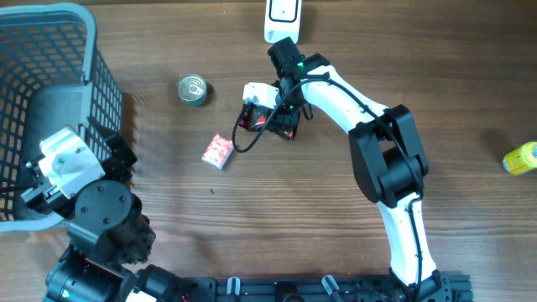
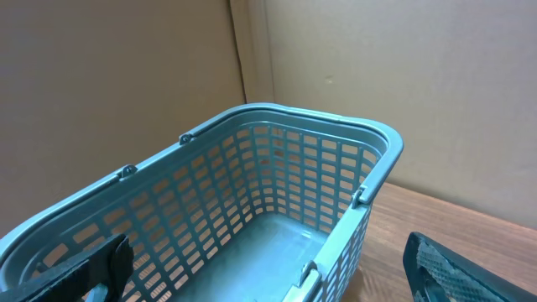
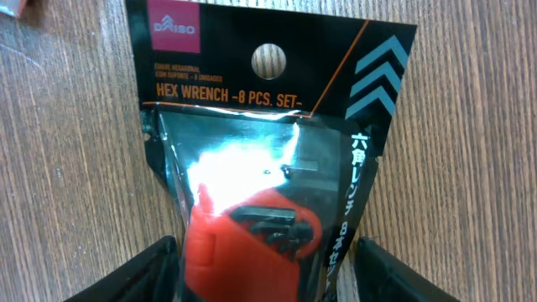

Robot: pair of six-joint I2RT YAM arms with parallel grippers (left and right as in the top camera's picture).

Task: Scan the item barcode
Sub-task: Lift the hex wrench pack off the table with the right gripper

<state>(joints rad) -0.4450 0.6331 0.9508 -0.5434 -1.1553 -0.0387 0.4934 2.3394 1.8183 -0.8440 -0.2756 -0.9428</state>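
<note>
Risk ahead with right gripper (image 3: 264,277) half-open astride glossy black-and-red plastic hex wrench packet (image 3: 268,109) lying flat between its fingertips, nothing pinched yet: slick film sliding out or crumpling, hiding barcode.

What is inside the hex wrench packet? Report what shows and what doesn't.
Through the clear window of the hex wrench packet shows a red holder with dark keys. Glare whitens the upper window; the printed black card covers the rest.
</note>
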